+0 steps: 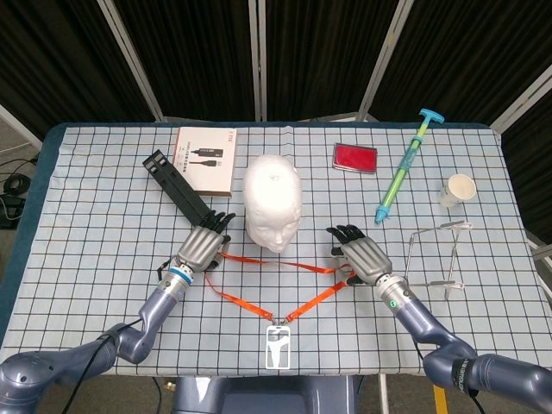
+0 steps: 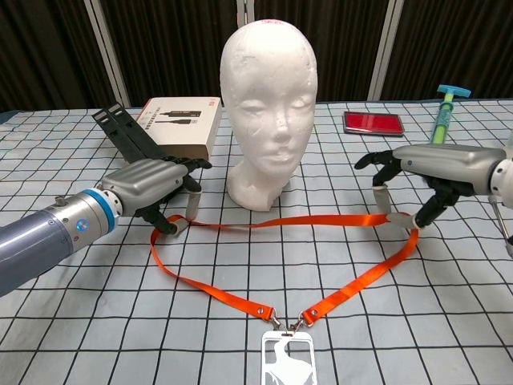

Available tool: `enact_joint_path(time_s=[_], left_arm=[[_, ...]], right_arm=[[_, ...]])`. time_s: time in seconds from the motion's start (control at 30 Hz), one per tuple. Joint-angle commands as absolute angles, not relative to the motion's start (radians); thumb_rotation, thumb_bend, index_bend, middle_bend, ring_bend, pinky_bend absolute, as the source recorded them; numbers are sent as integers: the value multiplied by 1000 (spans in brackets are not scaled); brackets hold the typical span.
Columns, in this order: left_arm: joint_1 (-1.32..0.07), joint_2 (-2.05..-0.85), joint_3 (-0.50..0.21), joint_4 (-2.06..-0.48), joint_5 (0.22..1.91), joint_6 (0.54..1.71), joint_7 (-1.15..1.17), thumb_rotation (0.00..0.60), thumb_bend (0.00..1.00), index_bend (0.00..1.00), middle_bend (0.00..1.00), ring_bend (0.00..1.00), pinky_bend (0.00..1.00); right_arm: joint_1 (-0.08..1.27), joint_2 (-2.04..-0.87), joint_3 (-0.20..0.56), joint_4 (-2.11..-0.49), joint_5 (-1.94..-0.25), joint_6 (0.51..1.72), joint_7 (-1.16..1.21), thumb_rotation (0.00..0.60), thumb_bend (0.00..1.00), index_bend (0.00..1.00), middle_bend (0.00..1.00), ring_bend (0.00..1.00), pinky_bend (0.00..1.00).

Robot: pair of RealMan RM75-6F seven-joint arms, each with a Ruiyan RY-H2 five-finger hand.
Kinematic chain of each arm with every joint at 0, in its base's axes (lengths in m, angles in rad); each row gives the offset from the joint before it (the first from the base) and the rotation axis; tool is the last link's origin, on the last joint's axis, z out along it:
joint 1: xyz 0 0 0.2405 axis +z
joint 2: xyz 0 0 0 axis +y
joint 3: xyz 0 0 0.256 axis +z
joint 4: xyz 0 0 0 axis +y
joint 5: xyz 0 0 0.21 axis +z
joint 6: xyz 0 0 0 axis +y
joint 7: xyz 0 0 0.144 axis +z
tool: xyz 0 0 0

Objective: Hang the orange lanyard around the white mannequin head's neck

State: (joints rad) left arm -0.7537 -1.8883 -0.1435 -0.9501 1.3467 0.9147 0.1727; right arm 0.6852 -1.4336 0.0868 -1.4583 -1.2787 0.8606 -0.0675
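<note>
Item: orange lanyard (image 2: 264,221), lying looped on the table (image 1: 103,198) at 6 o'clock of the white mannequin head (image 2: 268,104), its badge (image 2: 288,357) nearest the robot.

Left hand (image 2: 152,186): pinching the strap at the loop's 9 o'clock corner.

Right hand (image 2: 417,172): fingers curling over the 3 o'clock corner; a firm hold cannot be told.

Handling: both hands are needing secure pinches, then an even lift, keeping the loop wide to clear the crown.

Surroundings: box (image 1: 205,159), black stand (image 1: 177,185).
</note>
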Motion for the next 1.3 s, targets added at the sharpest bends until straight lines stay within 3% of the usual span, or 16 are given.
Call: enact_joint_path(time_s=[0.03, 0.4, 0.77, 1.1, 1.3], left_arm=[[-750, -1882, -141, -964, 1350, 923, 172, 600, 451, 636, 0, 0, 0], [-679, -1770, -98, -1132, 1435, 1088, 145, 600, 475, 656, 0, 0, 0], [-586, -1585, -71, -1383, 1529, 1278, 110, 600, 475, 662, 0, 0, 0], [-572, -1436, -150, -1622, 1524, 1345, 142, 600, 523, 664, 0, 0, 0], [-603, -1366, -225, -1762, 1416, 1274, 200, 600, 523, 673, 0, 0, 0]], right_arm=[[682, -1428, 85, -1466, -1286, 866, -67, 600, 501, 696, 67, 0, 0], [660, -1372, 65, -1518, -1411, 953, -50, 600, 515, 718, 102, 0, 0], [635, -1300, 48, -1556, -1597, 1105, 84, 600, 517, 726, 132, 0, 0], [627, -1200, 122, -1677, -1573, 1176, 126, 600, 516, 734, 142, 0, 0], [633, -1157, 190, -1753, -1488, 1176, 122, 600, 516, 736, 144, 0, 0]])
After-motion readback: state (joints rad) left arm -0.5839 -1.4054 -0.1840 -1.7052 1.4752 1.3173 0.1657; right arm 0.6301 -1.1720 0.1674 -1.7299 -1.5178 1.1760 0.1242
